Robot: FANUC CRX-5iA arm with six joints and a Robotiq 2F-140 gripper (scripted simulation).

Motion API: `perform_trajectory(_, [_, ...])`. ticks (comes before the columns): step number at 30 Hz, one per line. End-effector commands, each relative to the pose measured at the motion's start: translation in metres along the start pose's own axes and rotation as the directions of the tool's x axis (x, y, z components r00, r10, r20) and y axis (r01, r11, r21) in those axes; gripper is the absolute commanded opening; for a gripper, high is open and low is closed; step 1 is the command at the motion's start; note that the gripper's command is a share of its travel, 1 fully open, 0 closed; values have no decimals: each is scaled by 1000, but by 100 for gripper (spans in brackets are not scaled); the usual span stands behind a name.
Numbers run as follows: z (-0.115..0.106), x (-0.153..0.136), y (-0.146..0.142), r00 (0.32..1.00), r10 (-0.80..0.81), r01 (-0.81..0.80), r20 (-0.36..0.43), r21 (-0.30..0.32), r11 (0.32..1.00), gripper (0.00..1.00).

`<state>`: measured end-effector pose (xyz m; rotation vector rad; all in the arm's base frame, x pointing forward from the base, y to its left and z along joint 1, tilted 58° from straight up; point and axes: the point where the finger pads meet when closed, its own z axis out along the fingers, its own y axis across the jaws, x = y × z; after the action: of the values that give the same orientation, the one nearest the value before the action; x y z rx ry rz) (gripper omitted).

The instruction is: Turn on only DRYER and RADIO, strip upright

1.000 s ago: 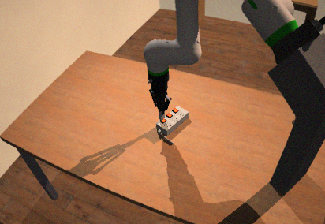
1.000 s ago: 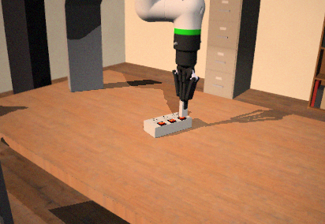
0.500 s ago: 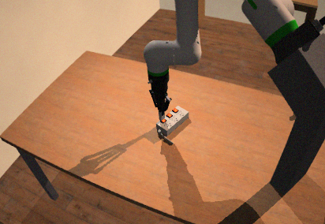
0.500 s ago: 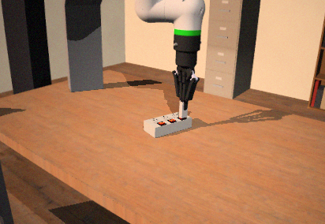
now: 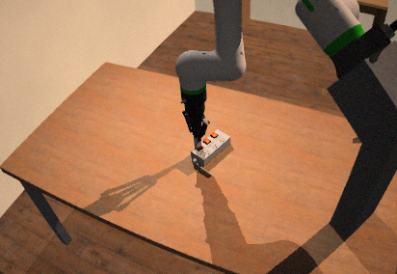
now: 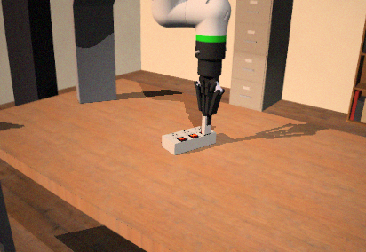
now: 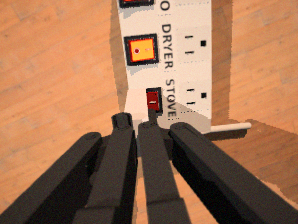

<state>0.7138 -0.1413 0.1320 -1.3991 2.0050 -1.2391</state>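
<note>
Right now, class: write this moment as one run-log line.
gripper: shut, empty, tip on STOVE switch | STOVE: dark | DRYER switch: lit | power strip: upright

Top cam sits high up, looking steeply down over the whole table (image 5: 96,120). Exterior cam is well above table height, angled down, facing across the wood toward the far wall and filing cabinet (image 6: 259,48). Wrist cam rides right behind the gripper (image 7: 142,127), super close, pointing down. All three share the power strip (image 5: 212,148) – same spot mid-table.

White power strip (image 7: 195,60) with black lettering, orange DRYER switch (image 7: 141,50), dark red STOVE switch (image 7: 153,100)
</note>
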Motion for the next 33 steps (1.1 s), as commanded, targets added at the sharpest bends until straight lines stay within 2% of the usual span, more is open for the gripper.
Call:
perform_trajectory(1, [1, 0, 0, 1000, 0, 0, 0, 0, 1000, 0])
perform_trajectory(22, [0, 0, 0, 1000, 0, 0, 0, 0, 1000, 0])
perform_trajectory(33, [-19, 0, 0, 1000, 0, 0, 0, 0, 1000, 0])
